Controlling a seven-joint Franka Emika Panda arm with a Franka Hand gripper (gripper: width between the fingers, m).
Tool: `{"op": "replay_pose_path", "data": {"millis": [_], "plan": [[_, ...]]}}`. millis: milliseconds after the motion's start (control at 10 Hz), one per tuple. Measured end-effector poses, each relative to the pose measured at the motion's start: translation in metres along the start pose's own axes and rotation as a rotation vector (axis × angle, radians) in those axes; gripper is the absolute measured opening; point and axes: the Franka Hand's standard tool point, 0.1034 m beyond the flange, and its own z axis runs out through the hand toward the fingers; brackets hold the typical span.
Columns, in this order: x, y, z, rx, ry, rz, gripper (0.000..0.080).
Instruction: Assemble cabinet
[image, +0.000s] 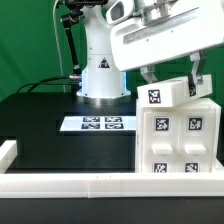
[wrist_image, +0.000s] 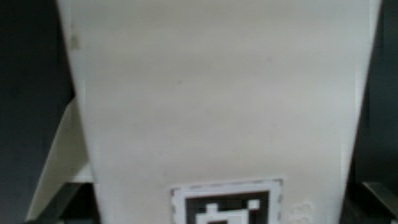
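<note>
We see the arm reaching down from above at the exterior view's right, its wrist tilted, so that the gripper (image: 172, 80) hangs right over the cabinet (image: 178, 128). One finger (image: 195, 74) slants down on the far side of the cabinet's raised top block, another shows on the near side, and the block sits between them; whether they actually press on it we cannot tell.

The cabinet stands upright on the black table (image: 60, 135), at the exterior view's right, close behind the white rail (image: 90, 183) along the front edge. Its long axis runs vertically, and its tagged face is turned toward the exterior camera. The marker board (image: 97, 124) lies flat just beside it, toward the exterior view's left.

In the wrist view a white panel of the cabinet (wrist_image: 205, 100) fills most of the picture, with a tag (wrist_image: 230, 205) at one end.
</note>
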Motion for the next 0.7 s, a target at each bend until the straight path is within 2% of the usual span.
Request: {"op": "replay_pose_path", "data": {"millis": [200, 700], "plan": [[-0.0016, 0.0017, 0.0000, 0.000, -0.004, 0.176, 0.0560], [-0.0025, 0.0019, -0.0001, 0.024, -0.025, 0.599, 0.0560]]}}
